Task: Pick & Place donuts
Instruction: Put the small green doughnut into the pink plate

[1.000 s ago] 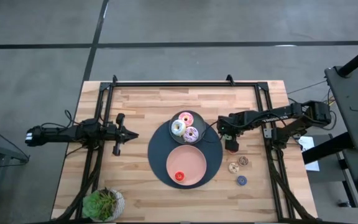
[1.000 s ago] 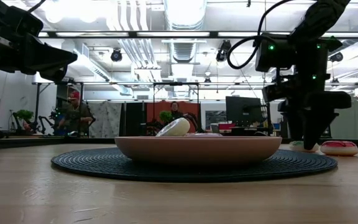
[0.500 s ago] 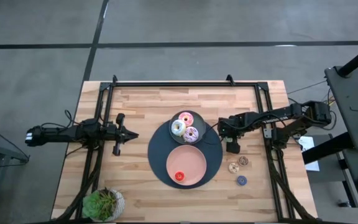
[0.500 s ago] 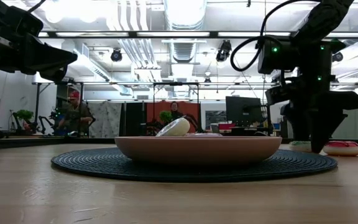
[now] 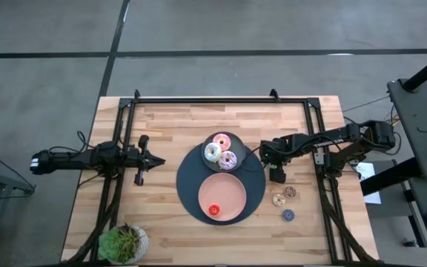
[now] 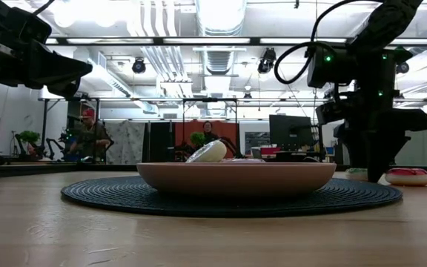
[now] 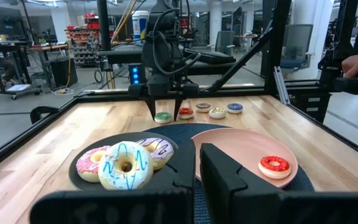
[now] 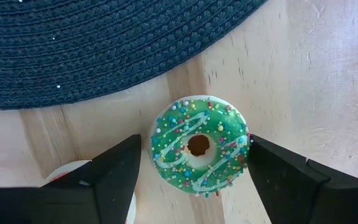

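The right gripper [image 8: 194, 168] stands over the wooden table [image 5: 161, 133] just off the right edge of the dark woven mat [image 5: 191, 194], pointing straight down. Its fingers [image 8: 114, 177] are spread, one on each side of the green donut [image 8: 199, 145], close to its rim; contact cannot be confirmed. The green donut lies flat on the wood, hole facing up, just beside the mat edge. As a ring it has no long axis; its white icing lines run diagonally across the top.

A red donut [image 7: 186, 113] sits next to the green one, with a tan donut [image 5: 278, 199], a brown donut [image 5: 290, 192] and a blue donut [image 5: 288, 215] beyond on the bare wood. On the mat, another red donut [image 5: 214, 210] lies flat in the pink plate [image 5: 232, 189]. The grey plate [image 5: 236, 141] holds three larger frosted donuts [image 5: 221, 150].

The left gripper [image 5: 156, 160] waits at the table's left side, fingers close together.
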Available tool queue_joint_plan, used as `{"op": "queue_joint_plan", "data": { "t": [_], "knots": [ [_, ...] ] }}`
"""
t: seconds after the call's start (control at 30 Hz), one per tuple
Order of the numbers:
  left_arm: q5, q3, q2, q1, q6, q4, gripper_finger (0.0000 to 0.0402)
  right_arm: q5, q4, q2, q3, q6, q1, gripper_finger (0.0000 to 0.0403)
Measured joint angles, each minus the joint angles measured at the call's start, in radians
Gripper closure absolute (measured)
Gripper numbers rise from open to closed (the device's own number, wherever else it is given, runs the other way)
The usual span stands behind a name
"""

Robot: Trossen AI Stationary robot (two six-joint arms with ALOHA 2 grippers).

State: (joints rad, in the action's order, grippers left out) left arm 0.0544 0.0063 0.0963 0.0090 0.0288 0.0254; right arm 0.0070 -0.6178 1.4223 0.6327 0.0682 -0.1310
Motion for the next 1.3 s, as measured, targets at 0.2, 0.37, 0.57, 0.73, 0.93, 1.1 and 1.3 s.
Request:
{"op": "queue_joint_plan", "data": {
  "t": [0.2, 0.37, 0.57, 0.73, 0.93, 1.1, 1.3],
  "knots": [
    [0.000, 0.000, 0.000, 0.000, 0.000, 0.000, 0.0402, 0.000, 0.000, 0.000, 0.000, 0.002, 0.000, 0.0151],
    [0.000, 0.000, 0.000, 0.000, 0.000, 0.000, 0.0402, 0.000, -0.002, 0.000, 0.000, 0.000, 0.000, 0.0162],
    [0.000, 0.000, 0.000, 0.000, 0.000, 0.000, 0.0402, 0.001, -0.002, 0.000, 0.000, -0.001, 0.000, 0.0160],
    [0.000, 0.000, 0.000, 0.000, 0.000, 0.000, 0.0402, 0.003, -0.004, -0.007, -0.001, -0.001, 0.000, 0.0153],
    [0.000, 0.000, 0.000, 0.000, 0.000, 0.000, 0.0402, 0.003, -0.007, -0.047, -0.002, -0.001, -0.001, 0.0149],
    [0.000, 0.000, 0.000, 0.000, 0.000, 0.000, 0.0402, -0.001, -0.007, -0.087, -0.002, 0.008, 0.002, 0.0155],
    [0.000, 0.000, 0.000, 0.000, 0.000, 0.000, 0.0402, -0.004, -0.021, -0.097, -0.002, 0.007, 0.002, 0.0161]
  ]
}}
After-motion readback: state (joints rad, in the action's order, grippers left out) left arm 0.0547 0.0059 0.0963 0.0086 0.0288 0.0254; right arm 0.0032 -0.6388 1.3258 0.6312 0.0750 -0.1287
